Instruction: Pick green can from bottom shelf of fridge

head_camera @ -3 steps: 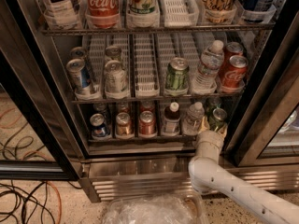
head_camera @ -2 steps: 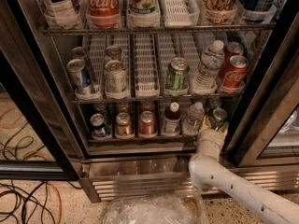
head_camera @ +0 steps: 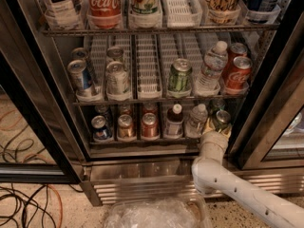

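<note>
Gripper (head_camera: pixel 217 129) is reaching into the right end of the bottom shelf (head_camera: pixel 142 142) of the fridge (head_camera: pixel 137 171), with the white arm (head_camera: pixel 237 186) coming up from lower right and its wrist blocking most of the hand. Green can (head_camera: pixel 222 118) is standing upright right at the gripper, just beyond and above it, touching or nearly so; contact cannot be confirmed. How far the gripper is open, and whether it has hold of anything, cannot be told. The can is sitting on the shelf, not lifted. A clear water bottle (head_camera: pixel 196 120) is standing just left of the gripper, a dark bottle (head_camera: pixel 174 121) further left. Judgement: approach is looking done, reach is at the target; securing the grasp, lifting and drawing the can out past the bottle are looking like what is left.
</note>
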Available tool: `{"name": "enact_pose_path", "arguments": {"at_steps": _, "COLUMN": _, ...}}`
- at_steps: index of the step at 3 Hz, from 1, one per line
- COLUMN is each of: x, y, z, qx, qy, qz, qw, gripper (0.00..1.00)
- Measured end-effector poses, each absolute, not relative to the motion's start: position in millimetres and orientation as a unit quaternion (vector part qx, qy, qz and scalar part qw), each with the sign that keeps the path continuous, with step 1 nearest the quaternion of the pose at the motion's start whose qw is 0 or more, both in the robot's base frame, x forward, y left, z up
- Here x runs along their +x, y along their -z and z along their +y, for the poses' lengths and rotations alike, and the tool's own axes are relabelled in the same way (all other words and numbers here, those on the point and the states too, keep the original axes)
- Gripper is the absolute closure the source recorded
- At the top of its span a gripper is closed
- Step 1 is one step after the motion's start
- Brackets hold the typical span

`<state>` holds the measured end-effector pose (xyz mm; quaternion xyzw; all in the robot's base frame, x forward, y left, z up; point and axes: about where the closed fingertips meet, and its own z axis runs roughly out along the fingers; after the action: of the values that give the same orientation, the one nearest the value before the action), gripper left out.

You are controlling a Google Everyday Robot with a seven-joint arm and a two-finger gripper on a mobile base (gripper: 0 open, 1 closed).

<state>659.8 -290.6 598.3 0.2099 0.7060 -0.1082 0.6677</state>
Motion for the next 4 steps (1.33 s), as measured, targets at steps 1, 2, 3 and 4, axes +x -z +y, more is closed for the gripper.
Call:
{"name": "enact_pose_path", "arguments": {"at_steps": 1, "x": 660, "y": -598, "z": -291, "qx": 0.210, "qy": 0.108, "qz": 0.706, "qw": 0.668, "gripper": 1.00}}
{"name": "enact_pose_path", "arguments": {"at_steps": 2, "x": 660, "y": -598, "z": -291, "qx": 0.210, "qy": 0.108, "qz": 0.706, "qw": 0.668, "gripper": 1.00}}
{"name": "enact_pose_path", "arguments": {"at_steps": 3, "x": 656, "y": -605, "z": -287, "qx": 0.182, "qy": 0.112, "qz": 0.712, "qw": 0.668, "gripper": 1.00}}
{"name": "enact_pose_path", "arguments": {"at_steps": 4, "x": 652, "y": -618, "z": -283, "qx": 0.150, "qy": 0.109, "qz": 0.718, "qw": 0.670, "gripper": 1.00}}
